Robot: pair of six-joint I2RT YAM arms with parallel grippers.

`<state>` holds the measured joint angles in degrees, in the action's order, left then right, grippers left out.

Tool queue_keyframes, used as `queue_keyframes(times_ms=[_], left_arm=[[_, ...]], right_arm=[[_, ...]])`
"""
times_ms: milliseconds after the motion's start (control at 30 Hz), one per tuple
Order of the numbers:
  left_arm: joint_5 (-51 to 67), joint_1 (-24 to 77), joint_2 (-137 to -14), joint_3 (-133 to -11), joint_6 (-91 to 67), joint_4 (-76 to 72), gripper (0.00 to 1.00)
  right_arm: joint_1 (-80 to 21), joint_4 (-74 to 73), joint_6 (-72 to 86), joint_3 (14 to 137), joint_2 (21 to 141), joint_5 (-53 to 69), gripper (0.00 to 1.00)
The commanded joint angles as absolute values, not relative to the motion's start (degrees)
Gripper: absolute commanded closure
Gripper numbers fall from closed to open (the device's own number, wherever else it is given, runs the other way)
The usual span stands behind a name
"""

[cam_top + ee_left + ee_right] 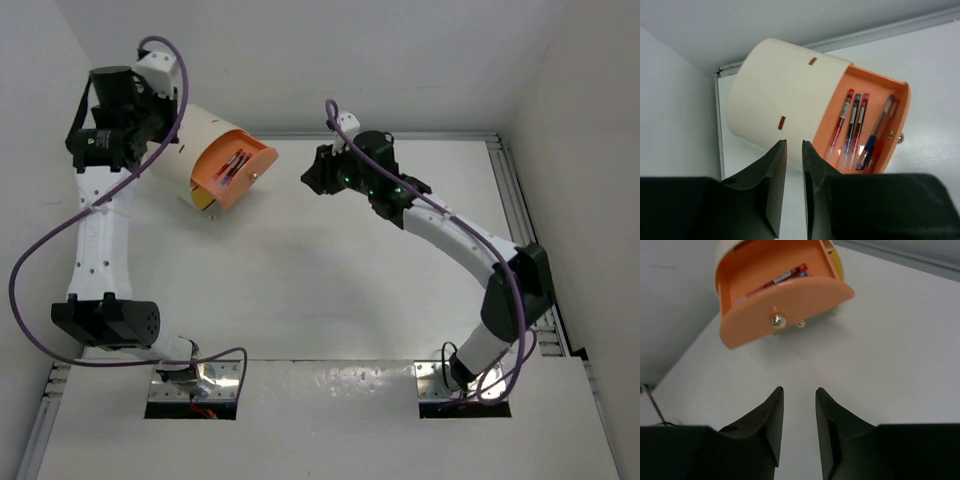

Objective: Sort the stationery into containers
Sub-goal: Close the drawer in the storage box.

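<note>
The container (215,135) is a cream-white cylinder lying tilted at the back left, with an orange drawer (245,172) pulled out of it. Several red and blue pens (855,125) lie side by side in the drawer (890,97), and their ends show in the right wrist view as pens (789,275). My left gripper (794,145) hovers well clear of the cream wall (785,95), its jaws a narrow slit apart with nothing between them. My right gripper (799,390) faces the drawer front (785,305) from a short way off, open and empty, also seen from above (312,176).
A small metal knob (775,320) sticks out of the drawer front. White walls close in at the back and left. A metal rail (510,200) runs along the table's right edge, and another rail (880,32) along the back.
</note>
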<state>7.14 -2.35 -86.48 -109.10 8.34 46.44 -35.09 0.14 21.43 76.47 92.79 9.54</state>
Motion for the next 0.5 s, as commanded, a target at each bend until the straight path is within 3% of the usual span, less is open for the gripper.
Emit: queue_keyframes(times_ms=[0,67,100,200,333,467], left_arm=[[15.7,-7.0,-86.0,-107.7,6.1,42.0,0.74],[20.3,-9.8,-86.8,-107.4,6.9,42.7,0.66],[25.3,-12.1,-87.7,-107.4,7.7,43.4,0.52],[32.9,-16.4,-89.6,-107.1,7.8,44.0,0.37],[38.2,-19.8,-92.3,-106.8,6.1,43.2,0.36],[42.0,-21.6,-95.4,-106.9,5.4,43.2,0.42]], right_arm=[[-36.0,1.3,35.0,85.1,98.7,10.4,0.7],[-36.0,1.0,39.3,87.4,102.7,10.5,0.74],[-36.1,1.4,40.2,88.1,103.8,10.5,0.81],[-36.6,2.3,41.7,89.1,107.0,10.1,0.96],[-37.1,1.5,43.1,91.9,111.3,9.1,1.0],[-37.2,2.0,43.9,94.2,114.3,8.7,1.0]])
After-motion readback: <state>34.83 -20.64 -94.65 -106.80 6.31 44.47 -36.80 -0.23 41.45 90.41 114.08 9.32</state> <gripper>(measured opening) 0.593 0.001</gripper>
